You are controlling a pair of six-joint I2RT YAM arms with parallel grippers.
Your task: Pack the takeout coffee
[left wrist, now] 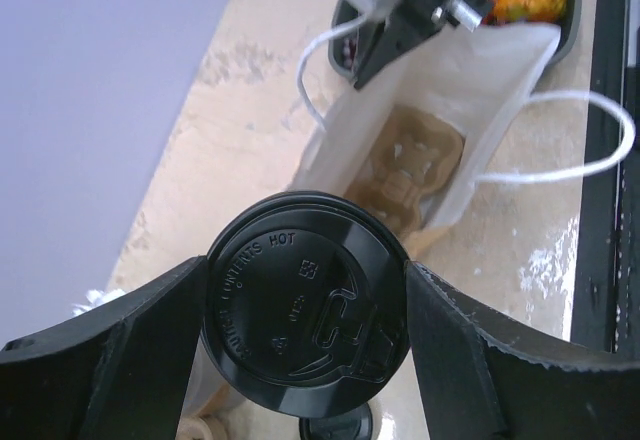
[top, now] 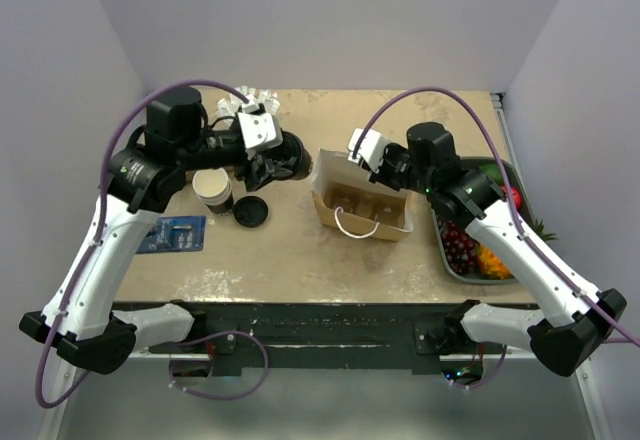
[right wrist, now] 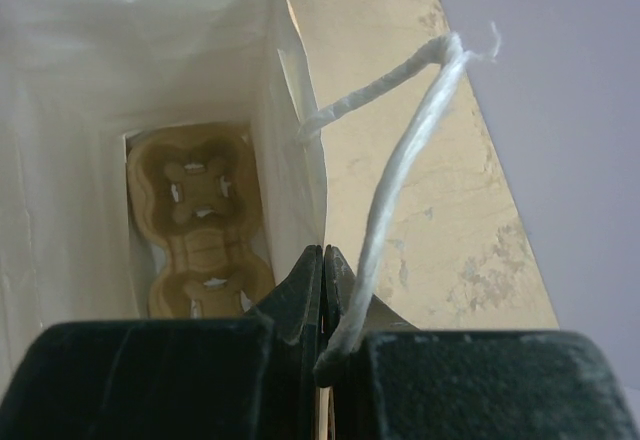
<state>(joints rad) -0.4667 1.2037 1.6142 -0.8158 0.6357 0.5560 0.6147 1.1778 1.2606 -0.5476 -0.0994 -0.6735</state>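
Across the middle of the table (top: 270, 260), the paper bag (top: 325, 178) stands open with a cup carrier (top: 365, 203) on its floor, the right gripper (right wrist: 325, 280) pressed together on its far right rim. Just left of the bag, the left gripper (left wrist: 308, 360) spreads wide around the takeout coffee (left wrist: 300, 290), gripping its sides, black lid on.

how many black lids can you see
2. One on the takeout coffee in the left gripper; one loose lid on the table by the cup stack. More could be hidden.
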